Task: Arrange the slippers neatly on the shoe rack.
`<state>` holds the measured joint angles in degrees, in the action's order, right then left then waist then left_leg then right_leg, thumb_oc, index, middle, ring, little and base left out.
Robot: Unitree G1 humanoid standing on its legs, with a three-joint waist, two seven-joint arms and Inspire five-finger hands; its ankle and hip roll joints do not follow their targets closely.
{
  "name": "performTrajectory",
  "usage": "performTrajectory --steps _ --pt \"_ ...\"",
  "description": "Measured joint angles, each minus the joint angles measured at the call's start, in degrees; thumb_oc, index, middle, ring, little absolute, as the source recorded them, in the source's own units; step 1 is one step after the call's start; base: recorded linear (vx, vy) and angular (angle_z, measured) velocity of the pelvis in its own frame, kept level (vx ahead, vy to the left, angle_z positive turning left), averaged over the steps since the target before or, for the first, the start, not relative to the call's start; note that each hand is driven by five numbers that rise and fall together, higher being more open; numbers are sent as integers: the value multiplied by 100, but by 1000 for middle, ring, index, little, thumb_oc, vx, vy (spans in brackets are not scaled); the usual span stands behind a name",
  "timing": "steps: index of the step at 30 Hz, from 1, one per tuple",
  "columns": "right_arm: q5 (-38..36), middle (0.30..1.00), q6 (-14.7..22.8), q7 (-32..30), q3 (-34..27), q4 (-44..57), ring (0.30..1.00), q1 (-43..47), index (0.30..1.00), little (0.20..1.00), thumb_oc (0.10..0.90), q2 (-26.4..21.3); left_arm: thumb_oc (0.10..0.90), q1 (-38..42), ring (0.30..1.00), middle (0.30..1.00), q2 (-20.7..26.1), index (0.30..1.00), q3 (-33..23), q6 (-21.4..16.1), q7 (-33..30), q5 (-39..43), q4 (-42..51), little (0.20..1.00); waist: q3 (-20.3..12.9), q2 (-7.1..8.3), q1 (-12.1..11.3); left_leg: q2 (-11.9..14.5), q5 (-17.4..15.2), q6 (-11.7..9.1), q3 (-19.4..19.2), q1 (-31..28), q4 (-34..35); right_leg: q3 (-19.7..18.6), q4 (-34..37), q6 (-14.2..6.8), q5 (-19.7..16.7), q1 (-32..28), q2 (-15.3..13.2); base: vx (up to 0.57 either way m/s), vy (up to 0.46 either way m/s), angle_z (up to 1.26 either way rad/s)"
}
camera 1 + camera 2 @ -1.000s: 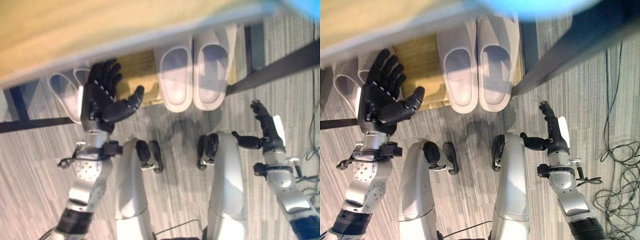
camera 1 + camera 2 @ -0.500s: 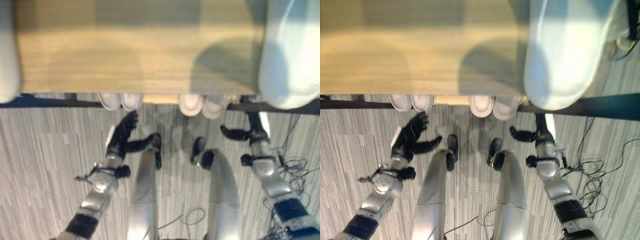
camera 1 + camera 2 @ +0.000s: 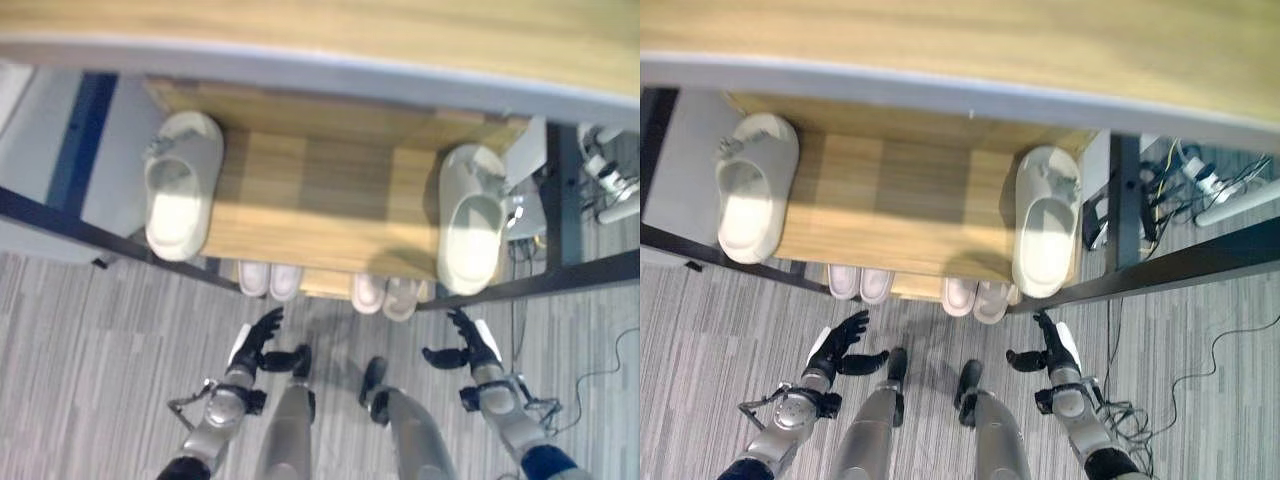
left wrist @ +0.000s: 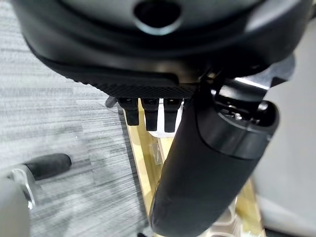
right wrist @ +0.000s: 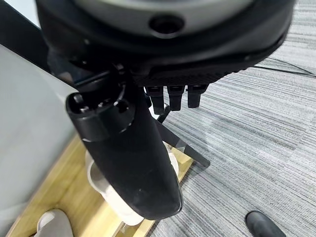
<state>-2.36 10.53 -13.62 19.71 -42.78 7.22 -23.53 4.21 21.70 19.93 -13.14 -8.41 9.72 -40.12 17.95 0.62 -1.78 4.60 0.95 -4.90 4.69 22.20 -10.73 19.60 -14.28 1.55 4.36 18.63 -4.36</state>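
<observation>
Grey striped carpet (image 3: 100, 330) covers the floor. Cables (image 3: 1200, 345) trail across it. A power strip (image 3: 1230, 200) lies beyond them.

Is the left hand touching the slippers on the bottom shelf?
Apart. The left eye view shows the open left hand with grey carpet between its fingertips and the left slipper pair.

Grey striped carpet (image 3: 700, 330) covers the floor. A white power strip (image 3: 1230, 205) with cables (image 3: 1180, 175) lies at the right.
</observation>
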Motion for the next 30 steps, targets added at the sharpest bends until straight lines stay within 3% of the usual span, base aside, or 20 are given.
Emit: performTrajectory --steps 2,4,5,6,7,8,11,12,21,30 --pt "-2 900 -59 93 19 -94 900 -109 900 900 800 42 800 -106 900 900 -88 900 10 45 17 -191 -268 900 -73 -19 -1 28 85 -4 11 -513 380 65 529 -18 -146 -582 101 108 -5 9" --pt "-1 900 -60 162 23 -87 900 -263 900 900 800 34 800 -290 900 900 -85 900 15 70 28 -302 -263 900 -288 -31 2 40 113 -14 15 -632 540 77 756 -19 -205 -729 145 115 9 4" --pt "-76 900 -207 267 -111 194 900 -436 900 900 800 -32 800 -346 900 900 -93 900 10 83 40 -392 -273 900 -399 -59 39 53 145 -16 12 -684 630 87 893 -35 -270 -798 173 145 12 2" --pt "-134 900 -496 367 -270 1442 900 -1120 900 900 800 -297 800 -437 900 900 -204 900 -128 99 41 -409 -152 900 -421 -145 -35 38 233 -6 -10 -815 800 88 1090 -50 -364 -941 197 150 -7 -6" --pt "-71 900 -109 451 -257 1606 900 -1322 900 900 800 -497 800 -622 900 900 -227 900 -234 95 28 -414 -138 900 -428 -142 38 44 241 -11 -67 -1032 905 50 1244 -63 -416 -1148 217 115 1 -13" --pt "-34 900 8 543 -233 1591 900 -1342 900 900 800 -563 800 -664 900 900 -218 900 -231 119 41 -445 -181 900 -434 -137 55 44 241 -11 -105 -1155 935 27 1312 -75 -432 -1278 221 102 -2 -20" --pt "2 900 -157 679 -100 1311 900 -1308 900 900 800 -420 800 -855 900 900 -298 900 -229 147 50 -612 -301 900 -868 -139 46 73 299 -50 -152 -1491 1284 1 1796 -85 -580 -1657 326 99 19 -3" --pt "-4 900 -203 713 -86 1310 900 -1308 900 900 800 -408 800 -858 900 900 -309 900 -232 161 49 -608 -312 900 -871 -136 43 82 336 -55 -152 -1584 1349 2 1927 -86 -653 -1778 352 92 30 -2" --pt "-797 900 -578 824 96 1331 900 -1189 900 900 800 -420 800 -1027 900 900 -696 900 -493 189 162 -559 -494 900 -971 -152 6 107 439 -79 -149 -1865 1519 50 1930 -78 -656 -2019 377 51 17 1" --pt "-453 900 -698 822 164 1332 900 -1268 900 900 800 -569 800 -1191 900 900 -735 900 -493 199 158 -564 -533 900 -1159 -291 10 114 454 -83 -96 -1931 1521 96 1932 -79 -654 -2108 391 13 2 3"
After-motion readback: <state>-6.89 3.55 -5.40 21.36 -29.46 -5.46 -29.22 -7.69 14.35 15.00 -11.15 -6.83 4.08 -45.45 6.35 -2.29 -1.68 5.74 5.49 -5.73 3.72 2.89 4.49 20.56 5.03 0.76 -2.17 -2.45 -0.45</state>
